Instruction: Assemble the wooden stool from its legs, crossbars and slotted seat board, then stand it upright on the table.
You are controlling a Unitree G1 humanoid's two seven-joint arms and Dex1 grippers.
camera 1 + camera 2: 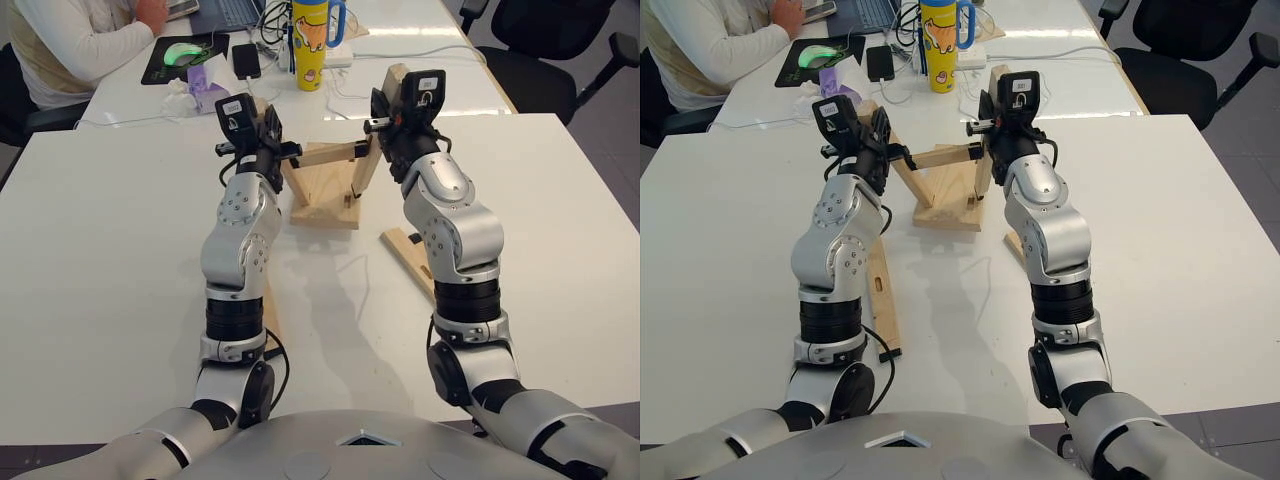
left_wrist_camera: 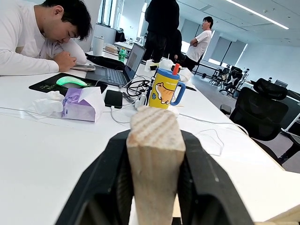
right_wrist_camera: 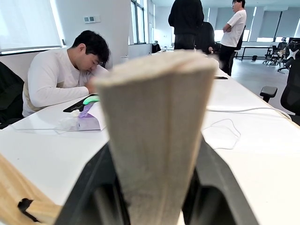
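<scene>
from above, the left gripper (image 1: 270, 140) and right gripper (image 1: 383, 118) sit mostly behind their own wrist housings, so where the fingers meet the wood is hidden. up close, the left-hand leg (image 2: 155, 150) runs off the bottom edge between the black jaws. the right-hand leg (image 3: 157, 126) is a blur, and its lower end is cut off too. the seat board (image 1: 322, 205) is partly behind the legs and crossbar. a loose wooden bar (image 1: 408, 252) slips under the right arm — a second bar (image 1: 883, 290) under the left.
</scene>
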